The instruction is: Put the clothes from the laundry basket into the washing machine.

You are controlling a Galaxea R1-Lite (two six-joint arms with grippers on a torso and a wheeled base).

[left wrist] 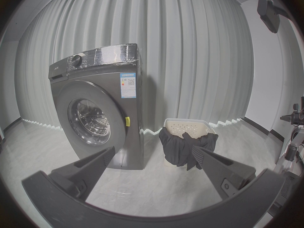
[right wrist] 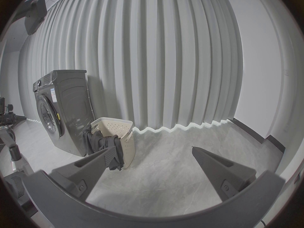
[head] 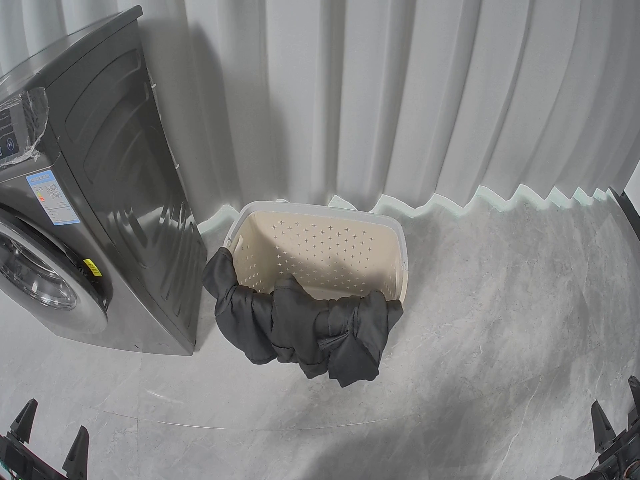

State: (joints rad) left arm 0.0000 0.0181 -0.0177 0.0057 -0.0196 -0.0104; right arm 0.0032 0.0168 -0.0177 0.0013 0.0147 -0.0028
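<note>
A cream laundry basket (head: 320, 235) stands on the floor against the curtain, to the right of the washing machine (head: 100, 188). Dark grey clothes (head: 300, 325) hang over the basket's near rim and down its front. The machine's round door (left wrist: 90, 122) is ajar. My left gripper (head: 50, 438) sits low at the near left, open and holding nothing, well short of the basket. My right gripper (head: 617, 411) sits low at the near right, also open and holding nothing. In the left wrist view the basket (left wrist: 186, 127) and clothes (left wrist: 183, 148) lie ahead; the right wrist view shows the basket (right wrist: 115, 130) farther off.
A white pleated curtain (head: 400, 81) runs behind the machine and basket. Grey marble-look floor (head: 500, 301) lies open to the right of the basket and in front of it. A dark baseboard (right wrist: 253, 133) lines the wall at the far right.
</note>
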